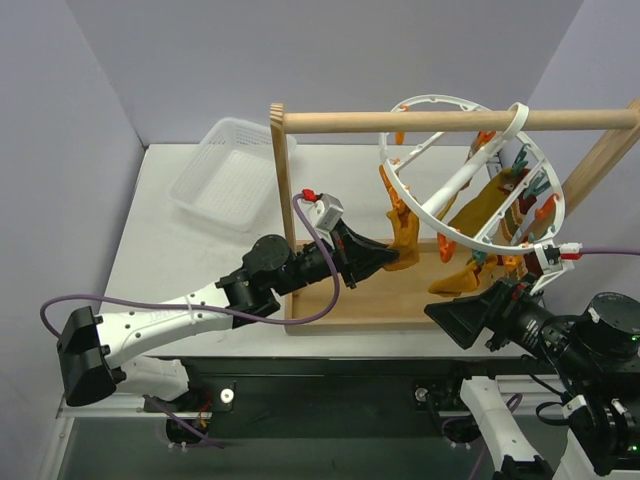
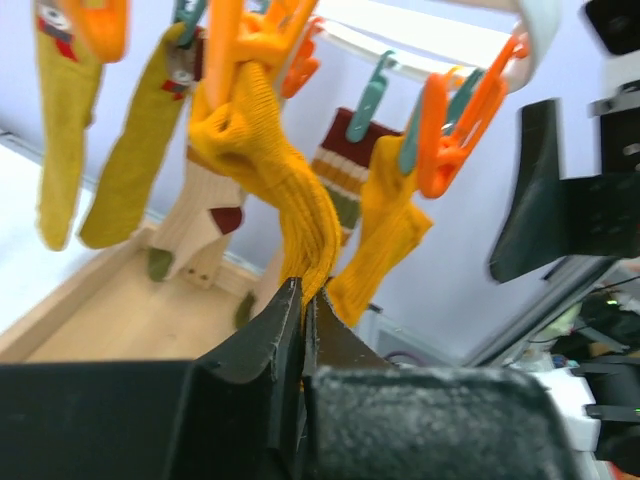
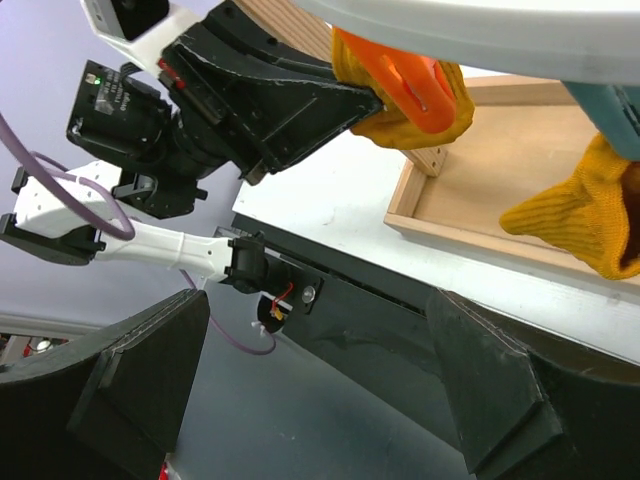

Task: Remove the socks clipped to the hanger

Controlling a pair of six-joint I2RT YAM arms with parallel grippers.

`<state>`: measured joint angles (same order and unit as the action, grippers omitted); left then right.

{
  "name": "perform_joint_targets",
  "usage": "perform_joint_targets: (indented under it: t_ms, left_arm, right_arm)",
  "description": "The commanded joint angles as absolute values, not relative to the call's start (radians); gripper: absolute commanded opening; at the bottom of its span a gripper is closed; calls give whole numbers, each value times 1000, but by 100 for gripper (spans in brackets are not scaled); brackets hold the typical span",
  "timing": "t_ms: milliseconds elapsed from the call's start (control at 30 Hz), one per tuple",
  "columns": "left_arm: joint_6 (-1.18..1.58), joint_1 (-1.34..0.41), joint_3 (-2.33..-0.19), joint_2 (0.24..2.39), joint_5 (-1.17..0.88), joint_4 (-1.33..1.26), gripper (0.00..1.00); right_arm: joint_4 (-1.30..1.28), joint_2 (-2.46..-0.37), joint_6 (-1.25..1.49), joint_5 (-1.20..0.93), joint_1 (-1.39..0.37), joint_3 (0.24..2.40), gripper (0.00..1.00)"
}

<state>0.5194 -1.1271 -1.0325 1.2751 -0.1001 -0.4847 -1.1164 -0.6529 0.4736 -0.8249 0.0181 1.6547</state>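
Where left claw [image 2: 302, 296] grips, mustard sock [image 2: 292, 200] (ribbed)

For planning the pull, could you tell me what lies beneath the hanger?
The rack's wooden base tray; the mustard sock and the left gripper pinching it cover part.

Mustard-orange sock [image 2: 290, 200]: plain, bright knit. Striped sock [image 2: 345, 170]: dark red, tan, green bands. Cream sock [image 2: 195, 235]: dark red heel patch, olive toe. Hanger [image 1: 455, 185]: white. Orange clip [image 2: 455, 130], teal clip [image 2: 368, 100]. Rack [image 1: 450, 121]: pale natural wood. Basket [image 1: 225, 165]: white mesh. Tabletop [image 1: 190, 255]: white. Left end effector [image 2: 303, 300], right end effector [image 3: 315, 300]: black. Cable [image 1: 43, 315]: purple.
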Motion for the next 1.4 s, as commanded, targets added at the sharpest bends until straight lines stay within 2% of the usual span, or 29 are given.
perform_joint_targets:
  t_ms: [0,33,367,767,900,1100,1200,1233,1300,1333,1367]
  left_arm:
    - [554,-1160,-1108,1292,-159,-548,3]
    - [563,-1167,-1109,1296,-173,-555,0]
    - [748,-1272,-1104,1333,-290,-715,0]
    - [819,-1273,-1088,1341,-330,-764,0]
    - [847,-1273,-1085,1354,-336,-788,0]
    - [873,-1275,-1089,1379,-353,-801,0]
    - [880,-1273,-1095,1390,-357,-802,0]
    - [881,-1275,-1097,1390,-360,-799,0]
    - [873,-1275,-1101,1387,-356,-786,0]
    - [868,-1275,-1104,1388,-353,-775,0]
    - [861,-1275,-1109,1385,-350,-764,7]
  right_arm:
    - [-1074,-658,468,-853,6,1632,95]
    - [-1075,-655,466,-850,6,1631,95]
    - [-1081,-620,448,-822,-29,1579,82]
    - [-1081,-568,428,-781,-29,1523,71]
    - [-1069,-565,434,-778,-29,1520,60]
    - [-1025,-557,451,-778,-29,1526,52]
    - [-1008,-554,463,-787,-29,1520,40]
    - [-1005,-555,465,-795,-29,1517,28]
    - [-1002,-554,465,-804,-29,1503,16]
    - [-1002,-549,465,-799,-29,1500,4]
    - [-1003,-546,465,-795,-29,1494,0]
